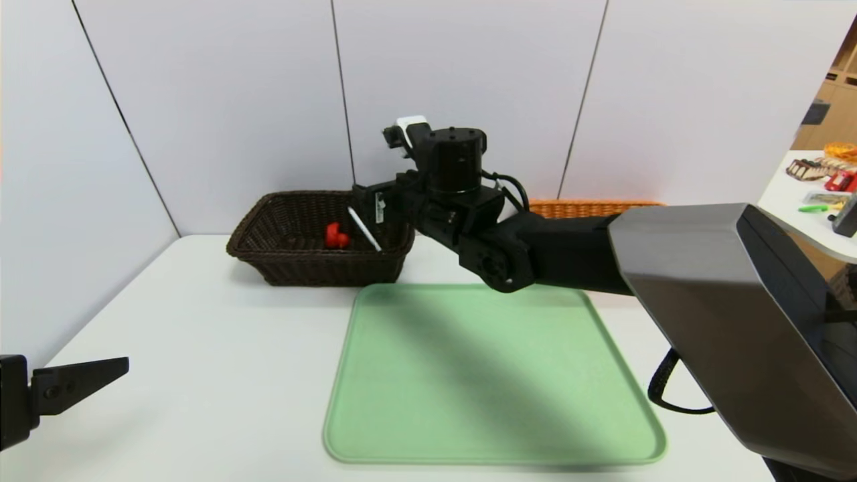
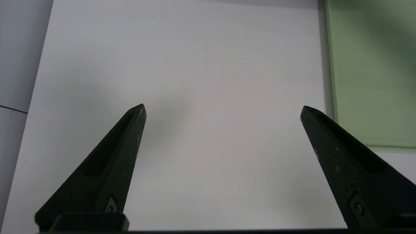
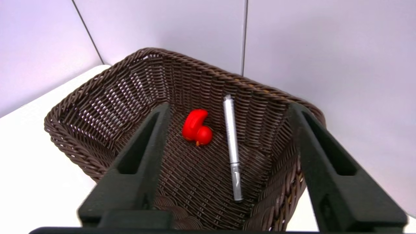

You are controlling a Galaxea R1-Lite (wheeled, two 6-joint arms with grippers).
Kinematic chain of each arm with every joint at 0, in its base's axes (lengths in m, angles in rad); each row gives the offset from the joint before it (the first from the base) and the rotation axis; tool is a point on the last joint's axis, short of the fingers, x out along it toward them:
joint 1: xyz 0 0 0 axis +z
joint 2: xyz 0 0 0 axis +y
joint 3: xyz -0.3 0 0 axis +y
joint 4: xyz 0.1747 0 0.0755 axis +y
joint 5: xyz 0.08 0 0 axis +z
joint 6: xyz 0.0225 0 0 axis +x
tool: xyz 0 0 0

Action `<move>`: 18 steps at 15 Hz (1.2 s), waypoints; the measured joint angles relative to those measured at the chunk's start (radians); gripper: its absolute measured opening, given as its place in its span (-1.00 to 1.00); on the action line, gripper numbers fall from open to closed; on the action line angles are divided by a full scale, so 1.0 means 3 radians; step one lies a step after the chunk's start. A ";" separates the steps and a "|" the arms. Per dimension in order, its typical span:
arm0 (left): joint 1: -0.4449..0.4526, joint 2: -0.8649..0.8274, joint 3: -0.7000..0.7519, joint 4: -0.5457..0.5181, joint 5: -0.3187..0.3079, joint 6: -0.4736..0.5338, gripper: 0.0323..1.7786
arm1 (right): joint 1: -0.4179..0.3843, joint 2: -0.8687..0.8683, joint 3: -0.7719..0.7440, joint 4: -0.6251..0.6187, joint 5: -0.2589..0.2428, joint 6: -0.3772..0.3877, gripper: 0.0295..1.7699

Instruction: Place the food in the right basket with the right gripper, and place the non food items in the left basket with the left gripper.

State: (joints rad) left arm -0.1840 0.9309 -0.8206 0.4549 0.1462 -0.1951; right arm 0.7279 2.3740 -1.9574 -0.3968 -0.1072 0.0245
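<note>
The dark brown left basket (image 1: 301,268) stands at the back left of the table. The non food items are inside it: a red duck (image 1: 336,236) and a white pen (image 1: 363,229) with its top end tilted left. My right gripper (image 1: 367,201) hangs over this basket's right end, open and holding nothing. In the right wrist view the pen shows between the open fingers and the duck lies on the basket (image 3: 97,107) floor below the right gripper (image 3: 229,107). Only the rim of the orange right basket (image 1: 589,207) shows behind my right arm. The food is out of view. My left gripper (image 2: 222,110) is open above bare table at the front left.
A pale green tray (image 1: 495,375) lies bare in the middle of the white table (image 1: 201,348), its edge (image 2: 370,71) beside my left gripper (image 1: 80,381). Grey wall panels close the back and left. A side table with clutter (image 1: 817,194) stands at far right.
</note>
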 joint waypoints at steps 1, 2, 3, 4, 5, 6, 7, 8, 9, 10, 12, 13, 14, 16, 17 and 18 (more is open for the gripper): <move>-0.0001 -0.0001 -0.0004 0.0000 0.0001 0.0003 0.90 | 0.0000 -0.0035 0.0000 0.0030 -0.0027 -0.0004 0.50; -0.0001 -0.0011 -0.0009 0.0000 0.0005 0.0000 0.90 | 0.0000 -0.0094 0.0003 0.0121 -0.0104 -0.0019 0.55; 0.0000 -0.0030 -0.0008 0.0007 0.0009 0.0001 0.90 | -0.0001 -0.0170 0.0008 0.0271 -0.0199 -0.0060 0.59; 0.0006 -0.0065 0.0021 0.0005 0.0013 0.0000 0.90 | -0.0011 -0.0268 0.0021 0.0455 -0.0301 -0.0101 0.63; 0.0027 -0.0111 0.0056 0.0000 0.0016 0.0003 0.90 | -0.0026 -0.0397 0.0042 0.0659 -0.0409 -0.0130 0.67; 0.0049 -0.0162 0.0080 0.0000 0.0021 0.0006 0.90 | -0.0048 -0.0530 0.0085 0.0840 -0.0495 -0.0144 0.70; 0.0087 -0.0212 0.0093 0.0000 0.0022 0.0006 0.90 | -0.0076 -0.0678 0.0157 0.1010 -0.0567 -0.0155 0.73; 0.0134 -0.0258 0.0093 -0.0006 0.0022 0.0012 0.90 | -0.0123 -0.0848 0.0265 0.1152 -0.0625 -0.0162 0.75; 0.0157 -0.0297 0.0089 -0.0006 0.0021 0.0016 0.90 | -0.0182 -0.1018 0.0396 0.1226 -0.0662 -0.0162 0.77; 0.0173 -0.0333 0.0083 -0.0006 0.0019 0.0023 0.90 | -0.0241 -0.1196 0.0561 0.1264 -0.0691 -0.0161 0.79; 0.0190 -0.0387 0.0077 -0.0038 0.0018 0.0032 0.90 | -0.0393 -0.1601 0.0987 0.1291 -0.0744 -0.0165 0.83; 0.0191 -0.0403 0.0077 -0.0067 0.0016 0.0032 0.90 | -0.0482 -0.1807 0.1214 0.1291 -0.0758 -0.0165 0.84; 0.0194 -0.0421 0.0077 -0.0077 0.0014 0.0037 0.90 | -0.0584 -0.2030 0.1477 0.1287 -0.0768 -0.0163 0.85; 0.0194 -0.0444 0.0065 -0.0138 0.0018 0.0075 0.90 | -0.0788 -0.2450 0.1939 0.1277 -0.0774 -0.0162 0.87; 0.0194 -0.0452 0.0058 -0.0223 0.0016 0.0109 0.90 | -0.0890 -0.2662 0.2133 0.1274 -0.0777 -0.0155 0.88; 0.0194 -0.0460 0.0058 -0.0326 0.0010 0.0133 0.90 | -0.0996 -0.2887 0.2311 0.1269 -0.0777 -0.0152 0.88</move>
State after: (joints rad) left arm -0.1260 0.7928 -0.8032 0.3572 0.1491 -0.1553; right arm 0.4289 1.5081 -1.2643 -0.0162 -0.3404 -0.0211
